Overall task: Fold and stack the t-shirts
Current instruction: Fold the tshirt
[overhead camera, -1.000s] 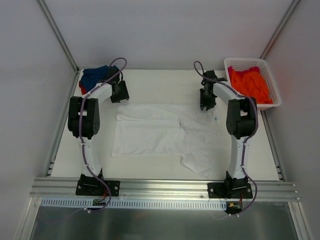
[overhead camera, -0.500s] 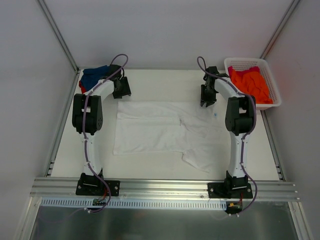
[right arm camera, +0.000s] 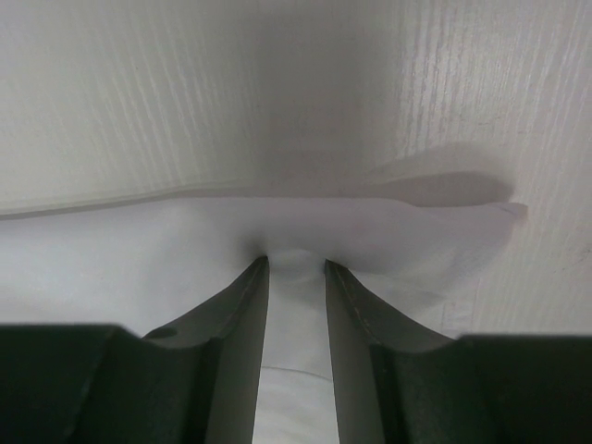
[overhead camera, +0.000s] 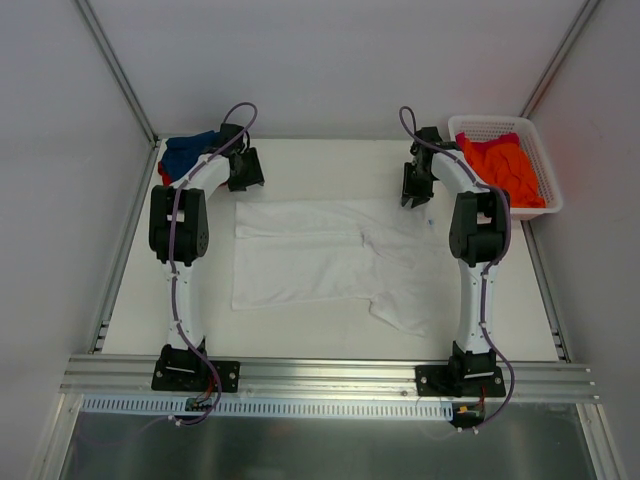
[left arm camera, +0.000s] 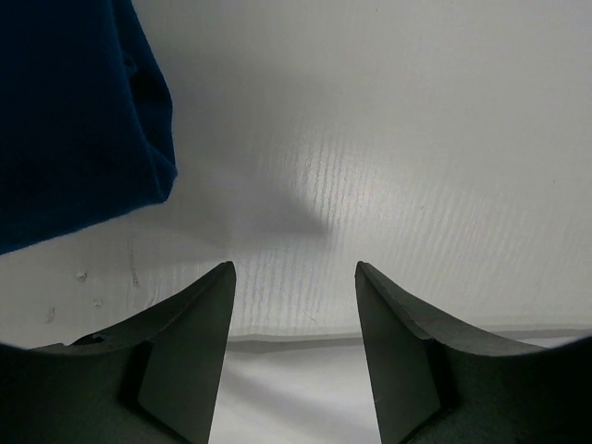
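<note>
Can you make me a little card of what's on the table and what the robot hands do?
Middle: white t-shirt, spread out
Far left corner: blue t-shirt, bunched
Far right: basket holding orange t-shirt
Left gripper: open, at white t-shirt's far edge
Right gripper: part open, at white t-shirt's far edge

Carrying, on the white desk [overhead camera: 320, 165], a large white t-shirt [overhead camera: 320, 255] spread nearly flat in the middle; bearing a blue t-shirt [overhead camera: 188, 152] bunched with a red t-shirt [overhead camera: 163, 178] at the far left corner, a white basket [overhead camera: 490, 123] at the far right.
</note>
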